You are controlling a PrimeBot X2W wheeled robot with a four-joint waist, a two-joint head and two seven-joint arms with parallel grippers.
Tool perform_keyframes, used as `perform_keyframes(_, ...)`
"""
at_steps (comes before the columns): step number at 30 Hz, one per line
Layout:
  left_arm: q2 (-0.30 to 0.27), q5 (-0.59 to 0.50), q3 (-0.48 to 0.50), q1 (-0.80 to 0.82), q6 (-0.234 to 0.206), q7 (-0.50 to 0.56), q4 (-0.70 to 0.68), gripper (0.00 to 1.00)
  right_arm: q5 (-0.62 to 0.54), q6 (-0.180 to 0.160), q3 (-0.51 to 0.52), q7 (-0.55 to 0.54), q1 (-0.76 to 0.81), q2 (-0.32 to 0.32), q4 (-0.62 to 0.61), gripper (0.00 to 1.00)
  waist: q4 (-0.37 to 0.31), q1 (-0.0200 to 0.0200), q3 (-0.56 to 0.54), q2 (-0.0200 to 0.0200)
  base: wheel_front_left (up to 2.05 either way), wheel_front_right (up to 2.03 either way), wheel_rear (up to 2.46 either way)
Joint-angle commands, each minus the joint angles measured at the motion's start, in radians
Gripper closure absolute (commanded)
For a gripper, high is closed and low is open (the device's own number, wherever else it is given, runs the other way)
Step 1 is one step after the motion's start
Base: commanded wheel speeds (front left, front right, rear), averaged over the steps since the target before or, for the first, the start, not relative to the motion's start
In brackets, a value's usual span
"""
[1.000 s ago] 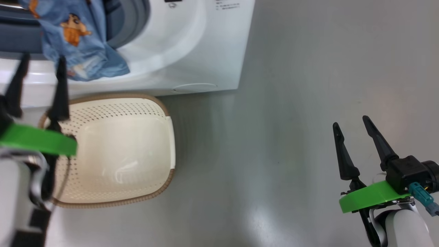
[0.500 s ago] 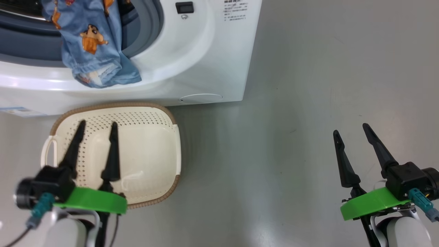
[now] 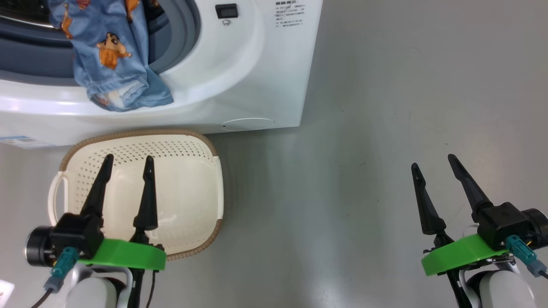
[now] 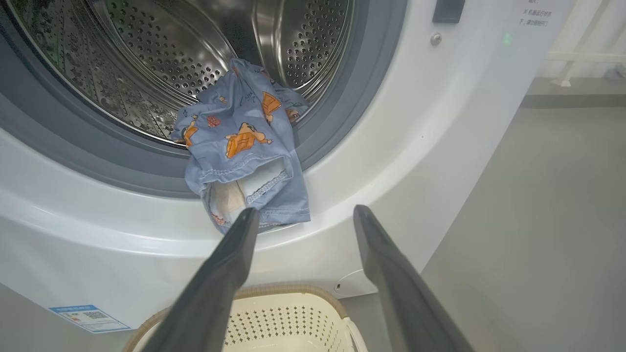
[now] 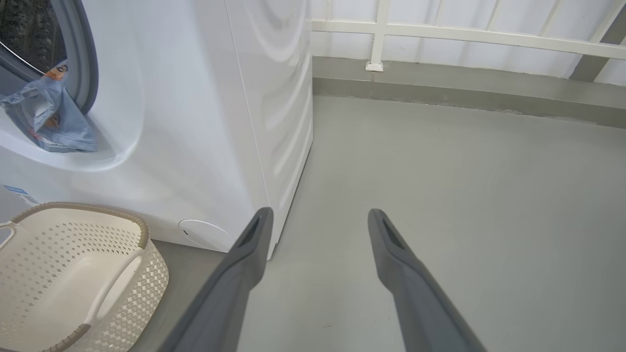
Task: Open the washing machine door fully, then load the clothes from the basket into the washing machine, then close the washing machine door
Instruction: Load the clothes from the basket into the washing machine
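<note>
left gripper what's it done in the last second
The left gripper drew back from the washing machine front, beside the hanging clothes, to hover open and empty over the basket; the head view shifted too. The clothes stay draped out of the machine, the basket stays empty, the right gripper open.

Smooth grey floor (image 5: 464, 195), soft glare — white rail (image 5: 489, 36) along a pale wall (image 5: 430, 54), grey kerb (image 5: 440, 83) below

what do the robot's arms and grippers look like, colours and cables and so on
The left gripper and right gripper match: two long tapering black fingers on a black block, a bright green collar beneath, a teal plug trailing a thin cable, and a pale white forearm.
</note>
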State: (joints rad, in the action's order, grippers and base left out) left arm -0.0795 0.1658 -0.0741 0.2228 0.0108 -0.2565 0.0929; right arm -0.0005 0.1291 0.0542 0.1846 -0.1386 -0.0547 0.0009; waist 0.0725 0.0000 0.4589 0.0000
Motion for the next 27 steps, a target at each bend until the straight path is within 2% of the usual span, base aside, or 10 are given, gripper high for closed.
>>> perform_keyframes(1,-0.016,-0.015,0.04,-0.011,0.005,-0.005,-0.028,0.0,-0.003,0.002,-0.026,0.0,0.018,0.0,-0.022,0.0,-0.001,0.0,0.001,0.0,0.0,0.0,0.0)
perform_keyframes(19,0.014,-0.035,0.077,0.014,0.04,-0.005,0.004,0.0,-0.005,0.002,-0.022,0.002,0.007,0.002,-0.025,0.0,-0.003,0.0,0.024,0.0,0.0,0.0,0.0)
perform_keyframes(27,0.008,-0.026,0.104,0.098,0.048,-0.005,0.131,0.0,-0.006,0.002,-0.03,0.003,-0.003,0.003,-0.031,0.0,-0.02,0.0,0.061,0.0,0.0,0.0,0.0)
